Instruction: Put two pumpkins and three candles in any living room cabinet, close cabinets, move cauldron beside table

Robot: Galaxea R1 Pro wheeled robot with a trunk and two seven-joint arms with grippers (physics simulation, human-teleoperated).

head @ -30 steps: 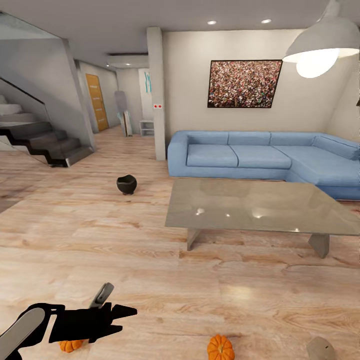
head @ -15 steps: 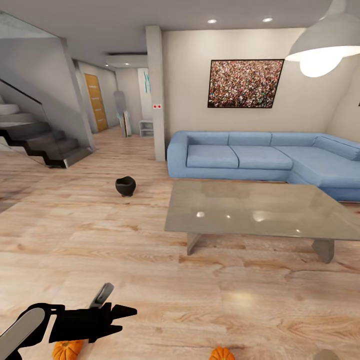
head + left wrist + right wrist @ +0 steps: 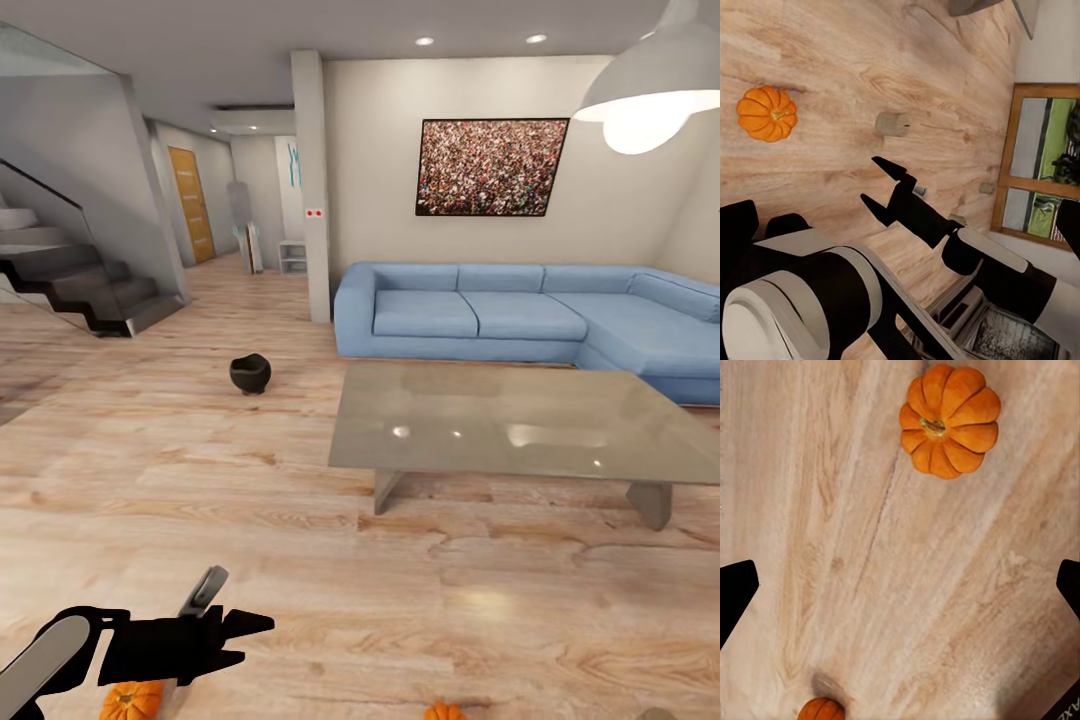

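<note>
**Inspector A:** We record the small round black cauldron [image 3: 250, 373] upright on the light wood plank floor [image 3: 200, 480], well apart from the low grey glossy-topped coffee table [image 3: 500, 420], which stands in front of the blue L-shaped sofa [image 3: 520, 315].

**Inspector B:** Agreed. We note one bright-orange ribbed pumpkin [image 3: 130, 701] on the floor under the left gripper [image 3: 255, 625], and a second orange pumpkin [image 3: 444, 711] at the head view's lower edge.

**Inspector A:** The left gripper hangs above the floor, jaws parted, holding nothing. In the left wrist view we see a stubby beige candle [image 3: 892, 124] lying on the planks.

**Inspector B:** The right gripper [image 3: 900, 585] shows its black fingertips [image 3: 735, 589] spread wide apart and empty, above bare floor.
</note>
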